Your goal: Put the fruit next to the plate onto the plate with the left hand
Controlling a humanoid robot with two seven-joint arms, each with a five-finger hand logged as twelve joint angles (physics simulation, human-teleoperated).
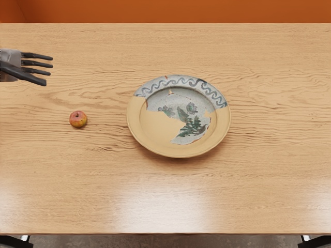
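The left hand (23, 66), its arm cut off at the picture's left edge, hovers over the desk (258, 196) with fingers stretched out and empty. The small apple (78, 119) lies left of the patterned plate (155, 147), near but not touching. Open wood surrounds both.

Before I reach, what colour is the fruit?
The fruit is red with a yellow patch; the head view shows it best.
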